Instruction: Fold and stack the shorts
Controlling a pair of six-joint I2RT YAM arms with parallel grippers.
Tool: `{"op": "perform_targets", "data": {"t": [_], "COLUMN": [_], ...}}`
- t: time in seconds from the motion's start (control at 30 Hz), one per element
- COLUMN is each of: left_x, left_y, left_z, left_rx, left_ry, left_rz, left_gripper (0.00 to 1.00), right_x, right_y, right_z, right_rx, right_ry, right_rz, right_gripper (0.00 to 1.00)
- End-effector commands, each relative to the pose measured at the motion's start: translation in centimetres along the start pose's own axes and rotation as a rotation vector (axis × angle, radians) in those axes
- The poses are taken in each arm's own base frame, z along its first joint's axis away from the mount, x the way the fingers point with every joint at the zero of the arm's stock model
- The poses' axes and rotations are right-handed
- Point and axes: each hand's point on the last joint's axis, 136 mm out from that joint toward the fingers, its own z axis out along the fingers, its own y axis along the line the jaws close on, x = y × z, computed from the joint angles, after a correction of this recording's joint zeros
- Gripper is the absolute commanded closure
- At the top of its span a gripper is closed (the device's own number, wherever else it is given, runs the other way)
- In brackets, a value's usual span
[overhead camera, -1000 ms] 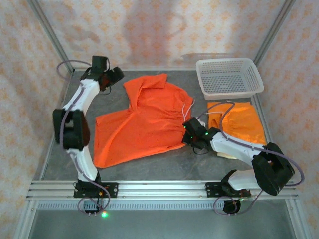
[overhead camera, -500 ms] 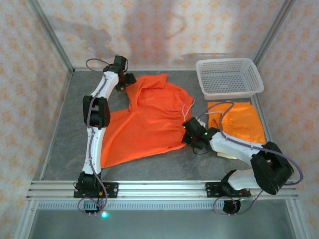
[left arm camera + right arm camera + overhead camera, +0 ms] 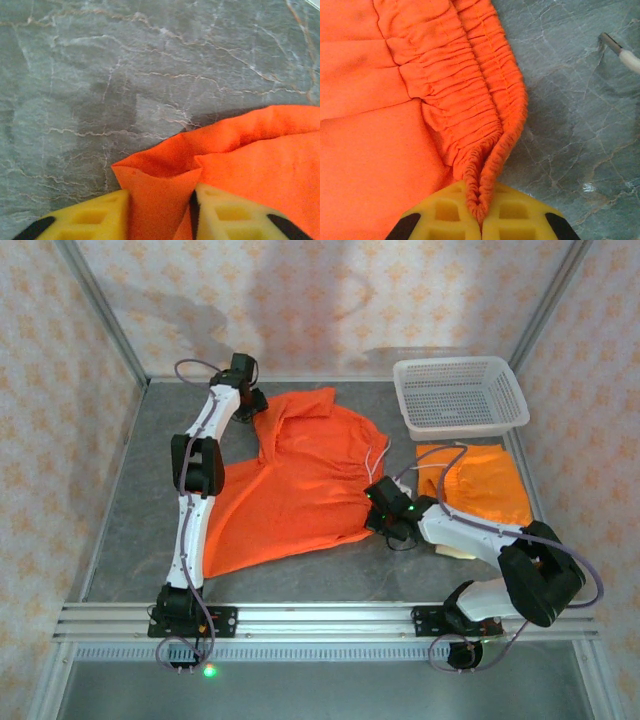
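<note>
Grey marble-veined table top (image 3: 120, 530) under everything, and spread across its middle is the large bright orange cloth shorts (image 3: 300, 480). It is soft and rumpled, with one leg reaching to the near left and the other up toward the far wall.

Off to the right lies the folded bright orange cloth shorts (image 3: 490, 490), a flat, tidy rectangle. A sliver of pale beige cloth (image 3: 455, 553) peeks out at its near edge, beside the right arm. Just beyond that pile sits the white plastic mesh basket (image 3: 460, 427), rectangular with flared walls, its lattice floor in plain sight.

Over to the left gripper (image 3: 250, 405), at the far-left corner of the spread shorts. The wrist view shows its yellow fingers (image 3: 85, 220) part-way apart, with a folded hem corner of orange cloth between them, not yet held.

The right gripper (image 3: 388, 515) is at the waistband's near-right end. Its yellow fingers (image 3: 525, 202) are pinched almost together on the gathered elastic band, all ribs and puckers. A white cord end (image 3: 626, 56) with a grey tip lies on the stone nearby.
</note>
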Motion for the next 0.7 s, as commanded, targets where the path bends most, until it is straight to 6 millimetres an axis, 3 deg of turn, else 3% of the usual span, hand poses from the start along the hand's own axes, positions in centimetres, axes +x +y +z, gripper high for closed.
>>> {"op": "perform_targets", "data": {"t": [0.0, 0.1, 0.27, 0.33, 0.43, 0.57, 0.67], "left_x": [-0.1, -1.4, -5.0, -6.2, -6.6, -4.9, -2.8], "left_y": [0.0, 0.7, 2.6, 3.8, 7.5, 13.6, 16.7], "left_z": [-0.2, -2.3, -8.5, -11.2, -13.6, -13.8, -12.7], "left_rx": [-0.006, -0.05, -0.101, -0.11, -0.143, -0.163, -0.169], "left_ry": [0.002, -0.039, -0.165, -0.222, -0.273, -0.272, -0.244], "left_rz": [-0.028, -0.036, -0.051, -0.072, -0.133, -0.266, -0.328], "left_gripper": [0.76, 0.89, 0.95, 0.96, 0.96, 0.94, 0.89], "right_x": [-0.2, -0.3, -0.2, -0.1, 0.1, 0.3, 0.5], "right_y": [-0.6, -0.6, -0.9, -1.0, -1.3, -1.6, -1.7], "right_z": [0.1, 0.1, 0.3, 0.5, 0.7, 1.0, 1.2], "right_rx": [0.033, 0.033, 0.042, 0.047, 0.058, 0.069, 0.076], "right_ry": [-0.023, -0.025, -0.027, -0.026, -0.02, -0.015, -0.008], "right_rz": [0.003, 0.003, 0.002, 0.007, 0.013, 0.022, 0.025], "right_gripper": [0.95, 0.95, 0.95, 0.95, 0.95, 0.95, 0.95]}}
